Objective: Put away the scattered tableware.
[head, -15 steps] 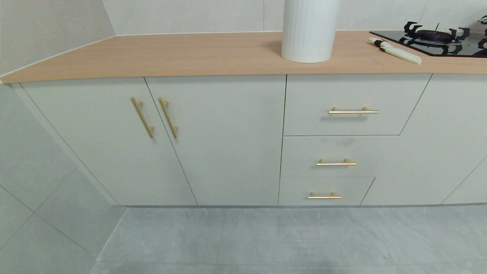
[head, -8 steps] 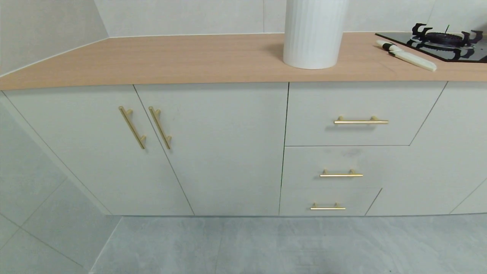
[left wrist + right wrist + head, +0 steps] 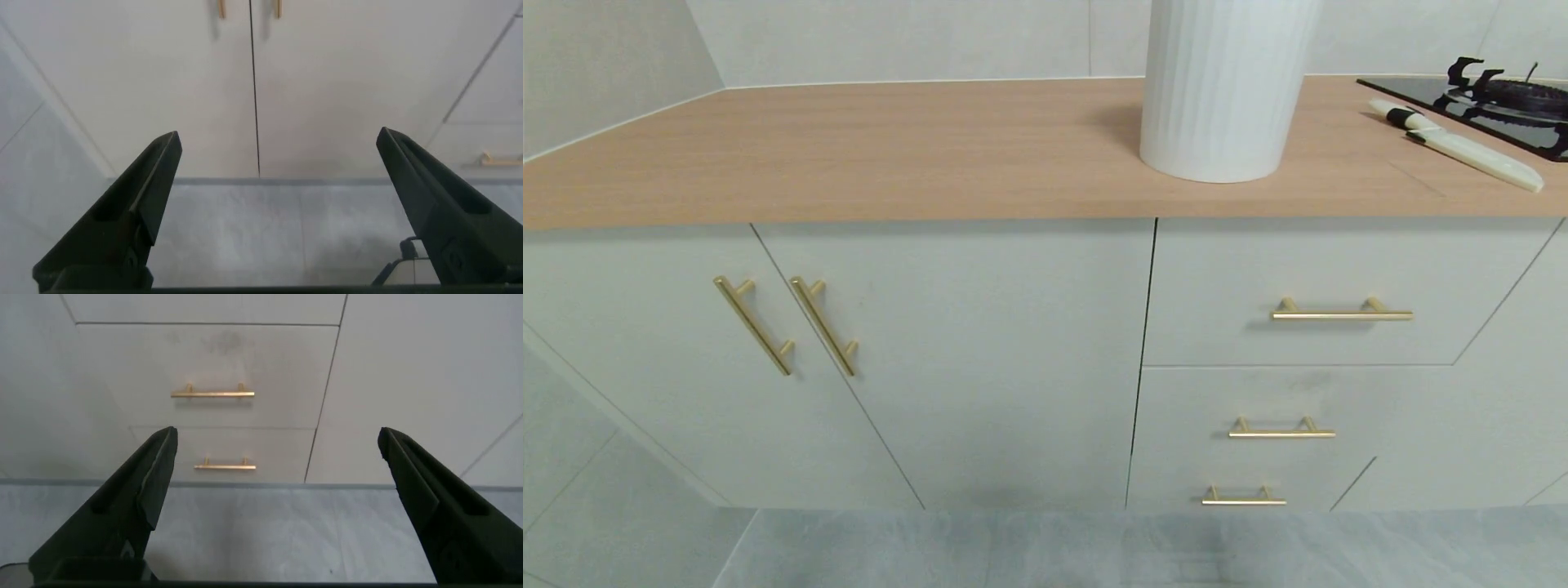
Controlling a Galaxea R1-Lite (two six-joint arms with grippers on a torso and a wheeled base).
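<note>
The light wooden countertop ran across the head view above a row of pale grey cabinets. A tall white ribbed cylindrical container stood upright on it near the front edge, above the left end of the top drawer. The cream-coloured knife with a black band at its handle lay flat on the wood to the right of the container and well apart from it. It was angled along the front edge of a black glass gas hob and just beside it; contact between the two could not be determined. Below the counter, two closed cabinet doors carried slanted gold bar handles either side of their shared seam. To their right was a stack of three closed drawers, each with a horizontal gold handle. The grey tiled floor met the base of the cabinets. The left gripper hung low in front of the seam between the doors, with its dark fingers spread wide apart and nothing between them. The right gripper hung at a similar height facing the two lower drawers, its fingers likewise wide apart and empty. Neither gripper was near the knife.
</note>
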